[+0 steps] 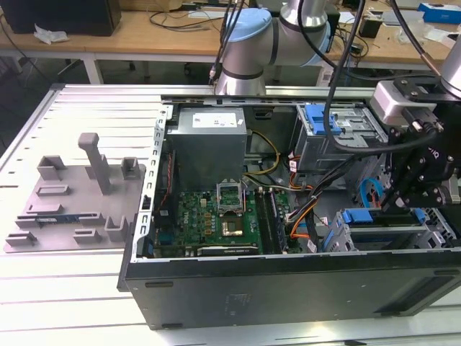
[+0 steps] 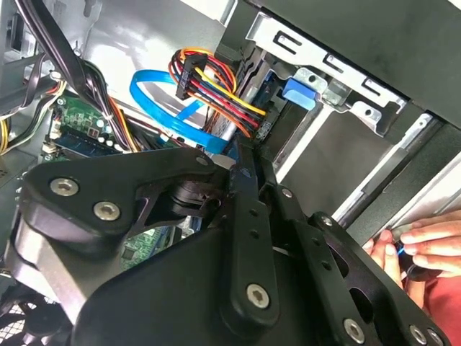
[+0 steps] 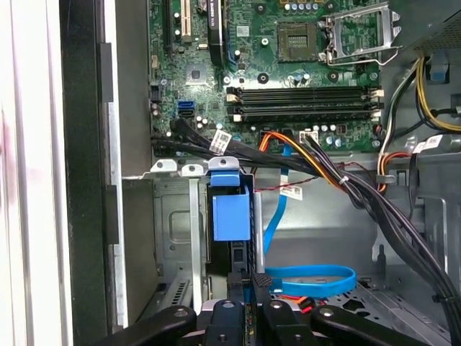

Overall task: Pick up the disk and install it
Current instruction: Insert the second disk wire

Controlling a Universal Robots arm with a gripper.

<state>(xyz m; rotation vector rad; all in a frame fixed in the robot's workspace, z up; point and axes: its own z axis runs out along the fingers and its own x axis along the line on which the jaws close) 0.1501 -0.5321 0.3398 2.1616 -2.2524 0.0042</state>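
The disk (image 3: 232, 216) stands on edge in a slot of the grey drive cage (image 3: 169, 216), its blue carrier frame facing the camera and its dark body running back between the fingers. My gripper (image 3: 248, 285) is shut on the disk's edge at the cage mouth. In the exterior view the gripper (image 1: 400, 200) hangs over the lower cage at the open case's right end, just above the disk's blue frame (image 1: 382, 216). Seen in the second wrist view, the gripper (image 2: 248, 155) has its black linkages drawn narrow together.
A blue data cable (image 3: 310, 277) and bundled power wires (image 3: 324, 169) lie close beside the cage. The motherboard (image 1: 216, 223) and a big grey box (image 1: 209, 140) fill the case's left half. A second cage (image 1: 338, 133) sits behind. A person's hand (image 2: 425, 245) is near the case edge.
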